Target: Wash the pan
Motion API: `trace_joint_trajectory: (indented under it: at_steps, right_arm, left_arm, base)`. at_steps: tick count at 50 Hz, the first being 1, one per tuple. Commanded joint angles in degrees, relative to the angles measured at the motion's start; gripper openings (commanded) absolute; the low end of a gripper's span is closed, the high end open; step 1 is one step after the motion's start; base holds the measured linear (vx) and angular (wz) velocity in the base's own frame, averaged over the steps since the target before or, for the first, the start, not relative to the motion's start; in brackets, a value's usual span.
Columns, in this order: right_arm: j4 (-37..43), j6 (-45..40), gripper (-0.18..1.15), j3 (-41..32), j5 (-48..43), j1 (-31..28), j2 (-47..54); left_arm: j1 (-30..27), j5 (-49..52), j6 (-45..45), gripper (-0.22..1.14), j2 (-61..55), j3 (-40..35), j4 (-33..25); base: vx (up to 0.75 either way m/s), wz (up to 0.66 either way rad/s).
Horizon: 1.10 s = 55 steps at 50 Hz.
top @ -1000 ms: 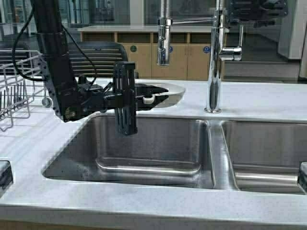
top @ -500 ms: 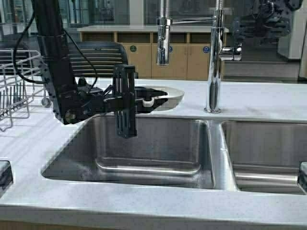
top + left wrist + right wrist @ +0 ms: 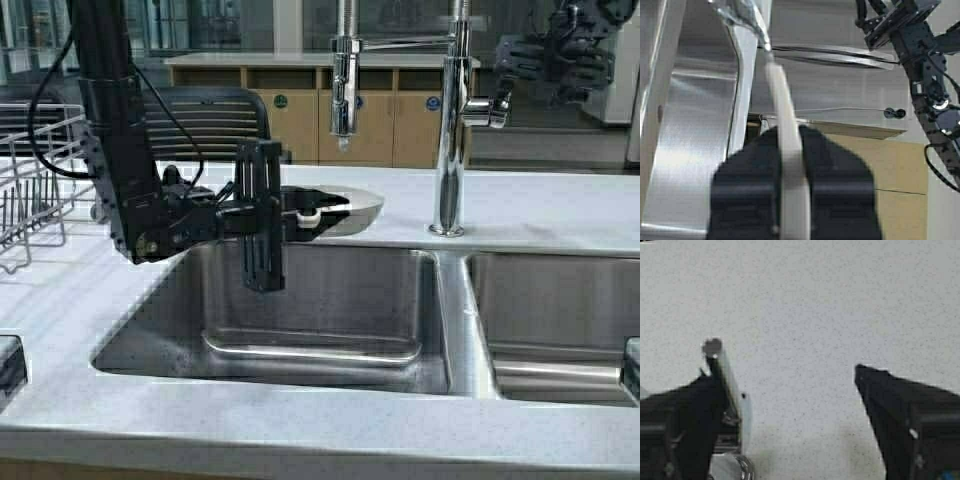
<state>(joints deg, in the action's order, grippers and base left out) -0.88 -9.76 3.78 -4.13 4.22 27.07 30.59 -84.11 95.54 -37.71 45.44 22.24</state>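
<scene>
Silver pan (image 3: 345, 206) is pinched by the left gripper (image 3: 312, 212) at the sink's (image 3: 320, 300) 12 o'clock rim, probably heading under the faucet (image 3: 345, 75), while the right gripper (image 3: 790, 410) sits spread near the tap lever (image 3: 483, 110).

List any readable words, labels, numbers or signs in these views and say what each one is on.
No readable text in any view.
Round blue stickers on the wooden cabinet doors behind the counter: too small to read.
The pan, the tap and the sink carry no lettering that shows.
</scene>
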Motion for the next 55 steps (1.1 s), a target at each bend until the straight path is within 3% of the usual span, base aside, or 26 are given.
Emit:
trace_joint_trajectory:
  at_steps: [1, 24, 40, 43, 46, 53, 55]
  right_arm:
    - [0.3, -0.1, 1.04, 0.4, -0.3, 6.1, -4.7]
    - [-1.1, 1.1, 1.04, 1.9, -0.4, 6.9, -11.8]
    - [-1.1, 1.0, 1.0, 2.9, -0.4, 7.1, -8.6]
    - [-1.2, 0.8, 0.91, 2.5, -0.1, 6.6, -7.6]
    - [-1.1, 0.9, 0.72, 2.1, 0.2, 5.6, -6.8]
    - [-1.2, 1.2, 0.04, 0.6, 0.8, 1.4, -5.1]
    - [-1.3, 1.3, -0.08, -0.1, 0.7, 0.2, -4.6]
  left_arm:
    - [0.1, -1.1, -1.3, 0.02, 1.1, -0.9, -0.1]
    - [0.1, -1.1, -1.3, 0.02, 0.8, -1.3, -0.1]
    - [0.1, -1.2, -1.2, 0.02, 0.6, -1.5, -0.1]
    - [0.1, -1.2, -1.2, 0.02, 0.7, -1.6, -0.1]
    - [0.1, -1.1, -1.2, 0.02, 0.7, -1.5, -0.1]
    - [0.1, -1.1, -1.2, 0.02, 0.6, -1.3, 0.0]
    - [0.1, -1.2, -1.2, 0.02, 0.6, -1.4, 0.0]
  base:
    - [0.0, 0.0]
    - [0.0, 0.0]
    - [0.0, -0.02]
    - [0.0, -0.02]
    - [0.0, 0.0]
    - [0.0, 0.0]
    - [0.0, 0.0]
